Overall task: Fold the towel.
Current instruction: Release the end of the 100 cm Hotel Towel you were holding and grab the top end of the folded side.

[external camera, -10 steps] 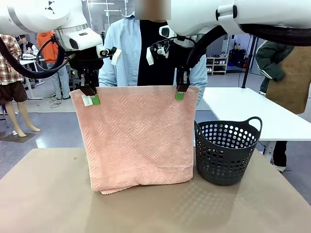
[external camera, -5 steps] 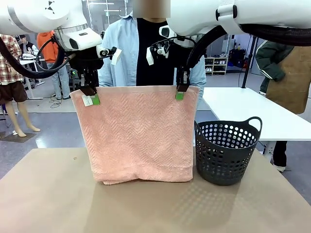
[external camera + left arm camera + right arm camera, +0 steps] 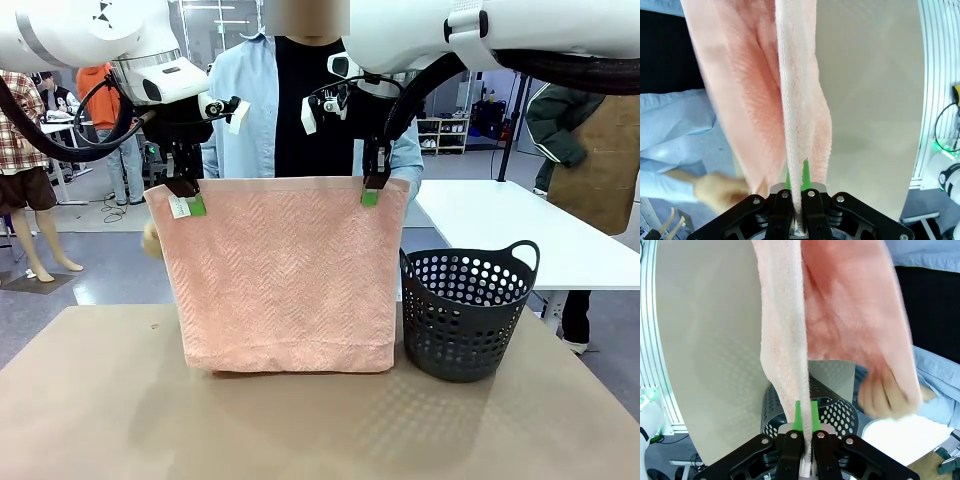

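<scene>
The salmon-pink towel (image 3: 280, 275) hangs flat between my two arms above the table, its lower edge near the tabletop. My left gripper (image 3: 190, 200) is shut on the towel's top left corner, beside a small white tag. My right gripper (image 3: 370, 192) is shut on the top right corner. In the left wrist view the towel (image 3: 790, 100) runs up from between the green pads (image 3: 805, 175) of my left gripper (image 3: 796, 187). The right wrist view shows the towel (image 3: 790, 330) pinched in my right gripper (image 3: 804, 427). A person's blurred hands (image 3: 720, 187) (image 3: 885, 397) are behind the cloth.
A dark perforated basket (image 3: 465, 310) with handles stands on the brown table (image 3: 320, 430) just right of the towel. A person in a light blue shirt (image 3: 250, 110) stands at the far side behind the towel. A white table (image 3: 520, 225) is at the back right.
The towel's lower edge, drooping and bunched at the lower left before, now hangs straight and level. The person's hands have moved behind the cloth. Both grippers have stayed in place.
</scene>
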Tool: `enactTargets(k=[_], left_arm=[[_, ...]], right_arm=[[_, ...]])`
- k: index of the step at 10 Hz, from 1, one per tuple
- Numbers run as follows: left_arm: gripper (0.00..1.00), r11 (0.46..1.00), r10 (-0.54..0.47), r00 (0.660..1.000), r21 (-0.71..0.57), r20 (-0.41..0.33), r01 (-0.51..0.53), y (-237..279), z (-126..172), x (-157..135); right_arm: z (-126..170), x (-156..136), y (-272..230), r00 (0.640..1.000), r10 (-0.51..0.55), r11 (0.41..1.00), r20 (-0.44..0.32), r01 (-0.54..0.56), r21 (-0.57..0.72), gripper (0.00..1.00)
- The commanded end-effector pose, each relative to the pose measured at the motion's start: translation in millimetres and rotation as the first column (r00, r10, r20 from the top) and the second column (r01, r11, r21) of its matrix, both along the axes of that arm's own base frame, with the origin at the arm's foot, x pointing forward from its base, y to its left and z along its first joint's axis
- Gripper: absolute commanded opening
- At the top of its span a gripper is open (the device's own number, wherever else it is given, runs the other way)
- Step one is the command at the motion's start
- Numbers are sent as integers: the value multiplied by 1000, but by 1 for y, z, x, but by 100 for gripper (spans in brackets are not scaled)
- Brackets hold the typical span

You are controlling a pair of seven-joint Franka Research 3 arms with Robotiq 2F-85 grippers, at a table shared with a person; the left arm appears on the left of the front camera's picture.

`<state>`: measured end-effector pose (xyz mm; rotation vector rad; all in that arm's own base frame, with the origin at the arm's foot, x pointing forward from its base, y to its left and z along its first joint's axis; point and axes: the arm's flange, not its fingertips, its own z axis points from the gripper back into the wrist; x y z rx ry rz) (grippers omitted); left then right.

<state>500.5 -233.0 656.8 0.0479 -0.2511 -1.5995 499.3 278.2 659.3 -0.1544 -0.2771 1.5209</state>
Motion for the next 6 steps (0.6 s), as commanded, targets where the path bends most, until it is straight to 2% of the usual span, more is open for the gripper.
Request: enactTargets(k=[1,6], left_arm=[[0,1000,3,1000,0,2,-3,2,1,0],[0,1000,3,1000,0,2,-3,2,1,0]], right_arm=[[1,1,-1,1000,-2,1000,8,2,5,0],[1,1,-1,1000,-2,1000,8,2,5,0]])
